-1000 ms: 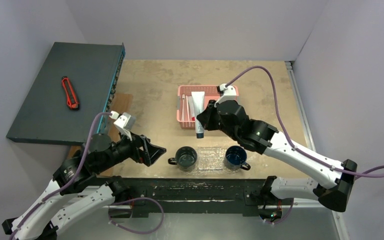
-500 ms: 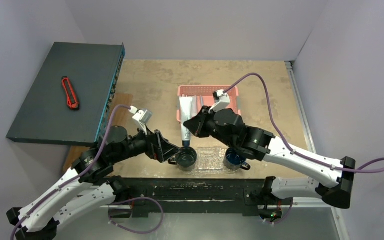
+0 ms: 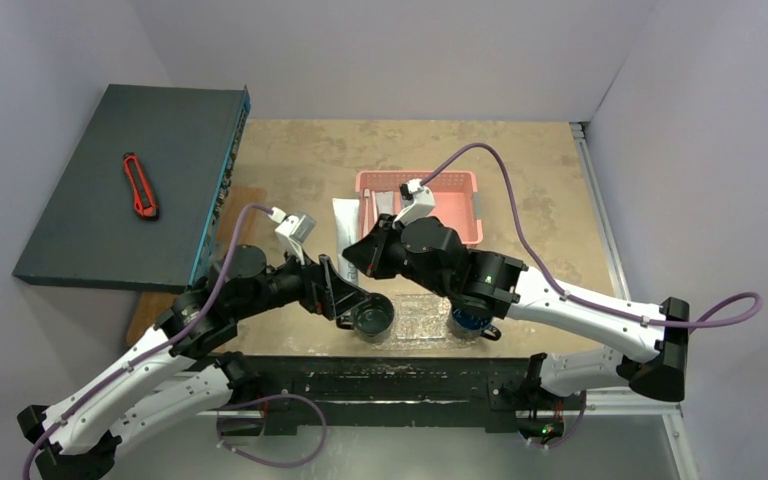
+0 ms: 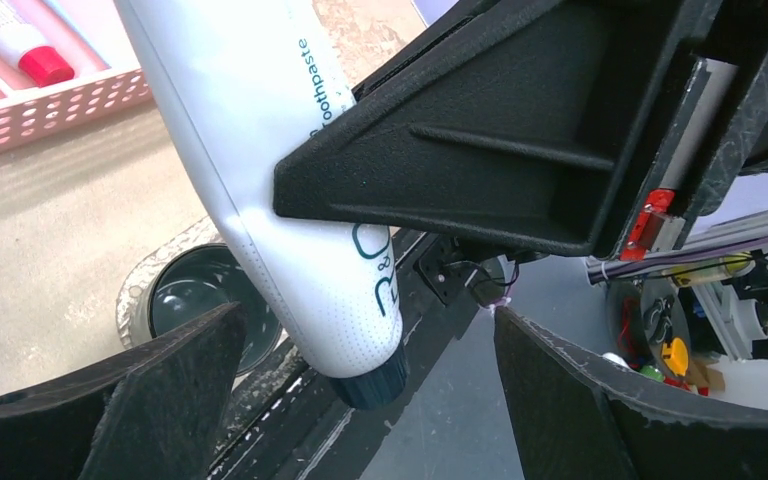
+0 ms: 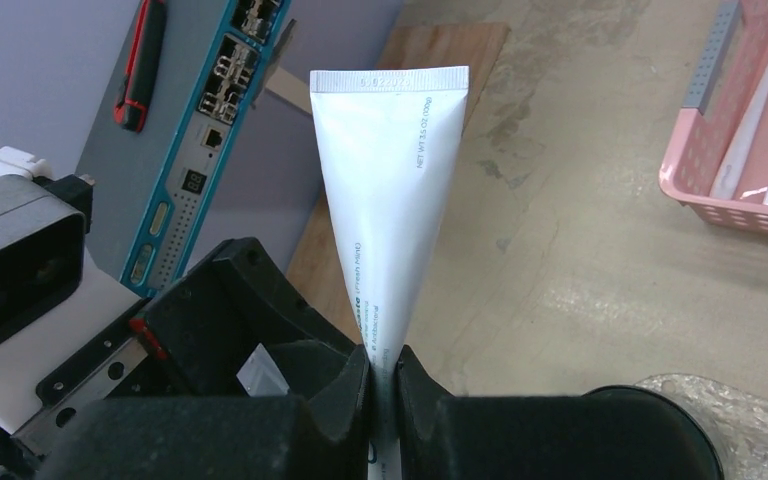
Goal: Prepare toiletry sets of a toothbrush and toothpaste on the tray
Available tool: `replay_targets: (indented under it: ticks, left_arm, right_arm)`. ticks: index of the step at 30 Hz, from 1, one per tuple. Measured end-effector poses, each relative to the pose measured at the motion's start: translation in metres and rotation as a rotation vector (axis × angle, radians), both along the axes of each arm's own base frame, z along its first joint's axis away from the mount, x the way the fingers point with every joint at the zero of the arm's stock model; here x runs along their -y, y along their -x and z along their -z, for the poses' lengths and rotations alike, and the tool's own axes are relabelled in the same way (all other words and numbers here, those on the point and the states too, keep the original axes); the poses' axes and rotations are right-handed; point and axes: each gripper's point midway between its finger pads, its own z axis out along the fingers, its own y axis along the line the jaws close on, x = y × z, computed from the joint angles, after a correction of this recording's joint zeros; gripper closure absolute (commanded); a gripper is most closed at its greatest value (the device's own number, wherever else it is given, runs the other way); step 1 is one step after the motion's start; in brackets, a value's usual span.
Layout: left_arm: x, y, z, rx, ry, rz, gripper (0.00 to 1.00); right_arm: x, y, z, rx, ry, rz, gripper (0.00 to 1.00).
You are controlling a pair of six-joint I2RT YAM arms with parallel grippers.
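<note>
White toothpaste tube (image 5: 385, 200) hangs cap-down, pinched in right gripper (image 5: 382, 365) jaws, at 11 o'clock of dark green mug (image 3: 372, 317) on clear tray (image 3: 422, 322). Jaws of left gripper (image 4: 365, 330) spread wide, flanking tube's cap end. Pink basket (image 3: 455, 200) at tray's 12 o'clock, red-capped tube (image 4: 20, 45) inside.

A worn brown table (image 3: 300, 170) carries a pink perforated basket (image 3: 477, 205) at its far centre and a clear, bumpy tray (image 3: 422, 318) at the near edge. At left, a dark grey network switch (image 3: 80, 200) rests partly over a wooden board (image 3: 243, 198).
</note>
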Motion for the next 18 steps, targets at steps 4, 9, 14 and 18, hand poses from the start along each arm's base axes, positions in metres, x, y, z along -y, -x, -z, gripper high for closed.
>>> replay_targets:
  ticks: [4, 9, 14, 18]
  left_arm:
    - [0.0007, -0.0008, -0.0019, 0.008, 0.006, 0.0, 0.18]
    - [0.001, -0.0011, -0.0046, 0.018, 0.018, 0.0, 0.37]
    - [-0.0007, -0.0042, -0.0018, 0.021, 0.015, -0.017, 0.6]
    - [-0.0022, -0.0062, -0.0005, 0.018, 0.011, -0.03, 0.78]
  right_arm:
    - [-0.0048, 0.0017, -0.004, -0.003, -0.011, -0.004, 0.91]
    - [-0.0072, 0.0031, -0.0021, -0.008, -0.008, -0.006, 0.91]
    - [-0.0083, 0.0047, -0.002, -0.008, -0.008, -0.009, 0.91]
    - [-0.0082, 0.0045, -0.0026, -0.008, -0.01, -0.006, 0.91]
